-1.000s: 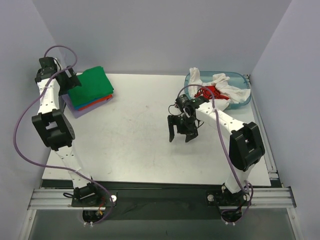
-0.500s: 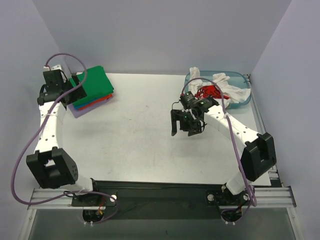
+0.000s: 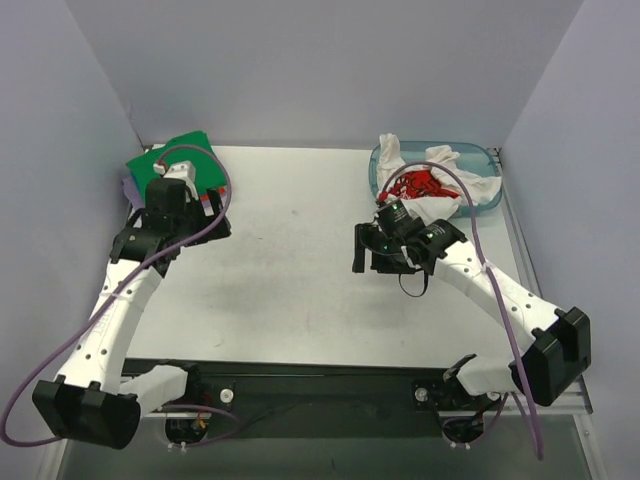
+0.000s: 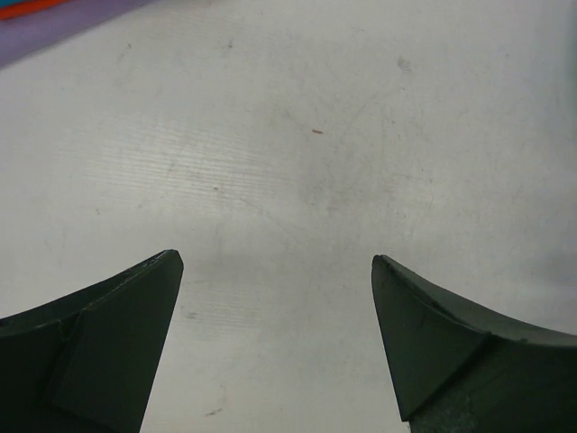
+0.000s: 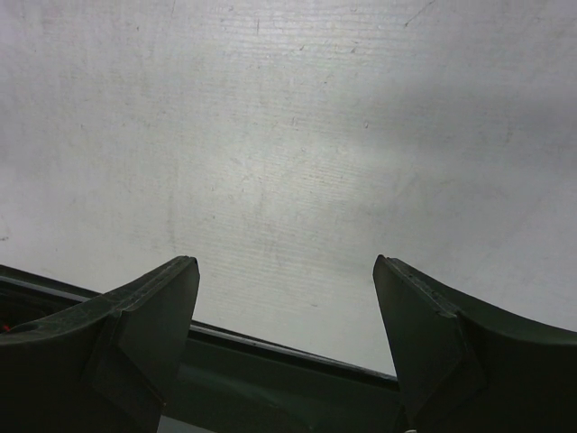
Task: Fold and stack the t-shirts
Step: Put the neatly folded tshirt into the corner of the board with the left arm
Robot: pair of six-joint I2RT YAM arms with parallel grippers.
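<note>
- Tools both empty: left tool [image 4: 275, 262] has its fingers spread wide over bare table [image 3: 290, 270]; right tool [image 5: 284, 262] is spread the same way, w/ a table edge showing in its wrist view
- Shirts: green shirt [image 3: 178, 152] tops the folded stack at the far-left corner, w/ lavender shirt [image 4: 54, 27] and orange shirt [image 4: 22, 7] edges peeking out below; white shirt [image 3: 445, 160] and red shirt [image 3: 415, 185] lie crumpled in the tub [image 3: 488, 158], far right
- Risk 1: left arm sits just beside the stack, so a careless swing could clip it & skew the folds
- Risk 2: red & white look tangled, so grabbing one prob drags the other along, or tips the tub
- Risk 3: a shallow pinch on loose cloth may slip mid-carry
</note>
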